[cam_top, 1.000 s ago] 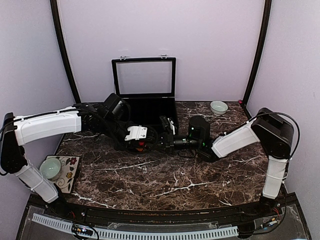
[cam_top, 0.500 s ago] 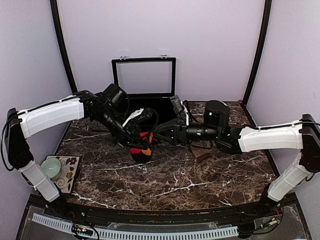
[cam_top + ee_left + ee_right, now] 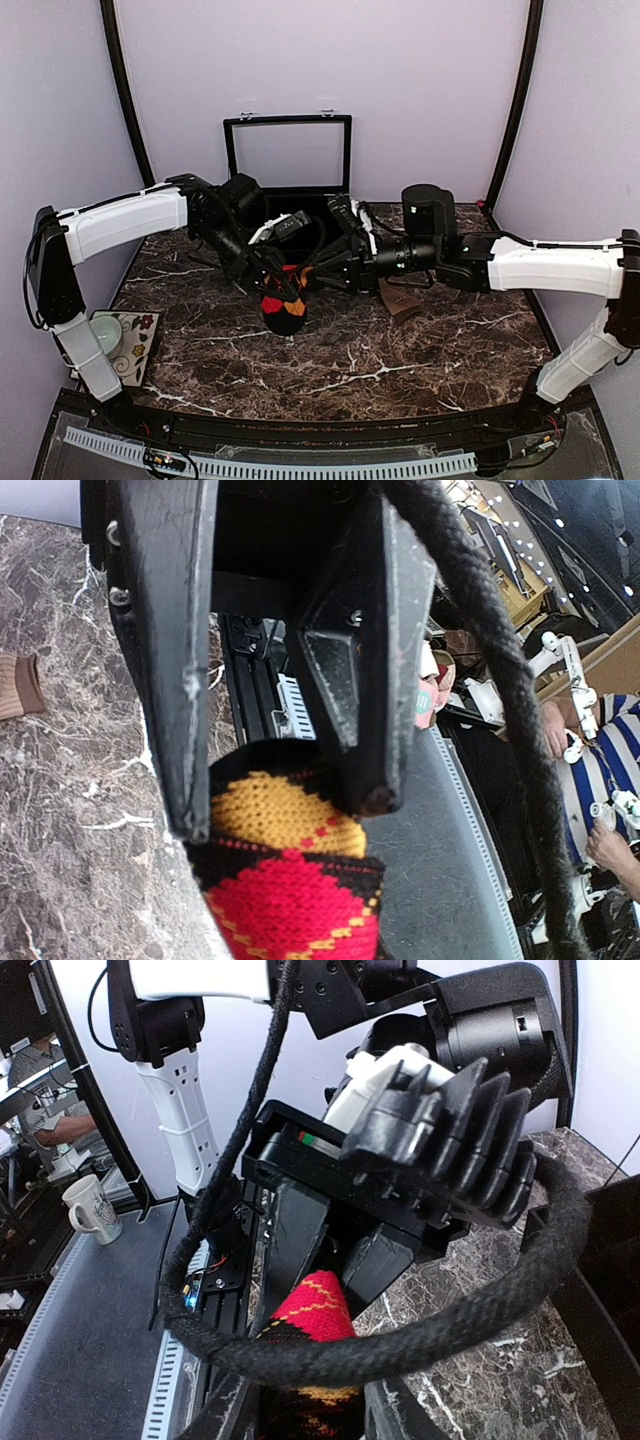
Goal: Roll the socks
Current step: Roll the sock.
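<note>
The black argyle sock (image 3: pixel 285 310) hangs bunched above the middle of the marble table (image 3: pixel 400 370), red and yellow diamonds showing. My left gripper (image 3: pixel 283 285) is shut on its upper end; in the left wrist view the jaws (image 3: pixel 283 813) pinch the yellow diamond of the sock (image 3: pixel 290 900). From the right, my right gripper (image 3: pixel 312 278) reaches in, and in its wrist view its fingers (image 3: pixel 400 1415) lie against both sides of the sock (image 3: pixel 315 1310). The tan sock (image 3: pixel 400 300) lies flat on the table under the right arm and shows at the left wrist view's edge (image 3: pixel 18 685).
An open black case (image 3: pixel 290 215) with its lid (image 3: pixel 288 155) raised stands at the back centre. A white bowl (image 3: pixel 437 214) sits at the back right. A cup (image 3: pixel 100 337) rests on a patterned tile (image 3: pixel 138 352) at the front left corner.
The left gripper has lifted the argyle sock off the table. The right arm has stretched leftward to it, and its jaws opened and then came in round the sock.
</note>
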Tool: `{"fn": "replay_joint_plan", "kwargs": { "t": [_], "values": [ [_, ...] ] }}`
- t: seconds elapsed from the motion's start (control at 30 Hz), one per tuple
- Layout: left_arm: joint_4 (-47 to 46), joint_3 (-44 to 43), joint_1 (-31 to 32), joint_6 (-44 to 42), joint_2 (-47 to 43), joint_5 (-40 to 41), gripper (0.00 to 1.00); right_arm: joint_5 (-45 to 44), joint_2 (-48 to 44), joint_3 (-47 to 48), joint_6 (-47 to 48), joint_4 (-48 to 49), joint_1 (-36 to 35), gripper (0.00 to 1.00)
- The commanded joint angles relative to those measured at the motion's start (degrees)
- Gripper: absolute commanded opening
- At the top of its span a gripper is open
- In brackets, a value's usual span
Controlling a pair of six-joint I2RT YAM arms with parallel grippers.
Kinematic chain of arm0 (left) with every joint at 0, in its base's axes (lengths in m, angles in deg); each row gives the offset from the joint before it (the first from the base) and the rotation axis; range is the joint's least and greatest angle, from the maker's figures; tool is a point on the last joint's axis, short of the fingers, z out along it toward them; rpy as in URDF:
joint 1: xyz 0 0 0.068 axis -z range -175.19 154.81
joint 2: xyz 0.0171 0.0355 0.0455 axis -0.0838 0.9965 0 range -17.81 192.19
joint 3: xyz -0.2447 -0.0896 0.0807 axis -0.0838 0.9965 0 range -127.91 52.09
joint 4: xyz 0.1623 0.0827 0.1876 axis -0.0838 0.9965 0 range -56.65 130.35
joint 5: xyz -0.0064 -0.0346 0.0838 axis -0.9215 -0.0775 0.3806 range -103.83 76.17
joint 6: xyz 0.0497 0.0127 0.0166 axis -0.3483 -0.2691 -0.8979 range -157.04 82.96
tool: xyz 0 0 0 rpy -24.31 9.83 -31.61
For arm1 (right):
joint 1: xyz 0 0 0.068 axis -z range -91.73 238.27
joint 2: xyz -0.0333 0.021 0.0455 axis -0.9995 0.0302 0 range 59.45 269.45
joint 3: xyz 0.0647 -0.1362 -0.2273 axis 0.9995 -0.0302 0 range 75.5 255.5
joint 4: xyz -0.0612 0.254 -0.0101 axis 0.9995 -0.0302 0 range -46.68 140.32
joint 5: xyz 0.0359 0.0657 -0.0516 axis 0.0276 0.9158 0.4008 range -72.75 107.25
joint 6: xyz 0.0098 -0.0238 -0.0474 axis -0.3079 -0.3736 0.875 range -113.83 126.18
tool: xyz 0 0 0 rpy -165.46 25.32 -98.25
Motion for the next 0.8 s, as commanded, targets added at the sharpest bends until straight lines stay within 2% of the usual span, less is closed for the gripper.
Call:
{"fn": "replay_joint_plan", "kwargs": {
  "t": [0.0, 0.2, 0.47, 0.63, 0.7, 0.77],
  "values": [
    [3.3, -2.3, -0.3, -1.0, -0.1, -3.8, 0.0, 1.5, 0.6, 1.5, 2.2, -3.1, -0.5, 0.33],
    [4.9, -3.5, -0.4, -2.0, 0.6, -3.4, 0.0, 2.9, 1.4, 2.2, 1.7, -3.9, -0.5, 0.41],
    [3.2, -3.3, -0.5, -1.3, 0.6, 0.1, 0.0, 7.4, 3.0, 3.1, -0.7, -3.7, -0.6, 0.46],
    [3.2, -3.6, -0.6, -1.3, 1.0, -0.6, 0.0, 8.0, 4.6, 4.3, -0.9, -5.0, -0.7, 0.35],
    [3.4, -3.6, -0.6, -1.7, 1.0, 0.1, 0.0, 8.3, 5.4, 4.7, -1.6, -4.5, -0.7, 0.25],
    [3.0, -3.6, -0.6, -1.8, 0.7, 1.4, 0.01, 8.6, 6.4, 5.3, -3.1, -3.6, -0.7, 0.09]
  ]
}}
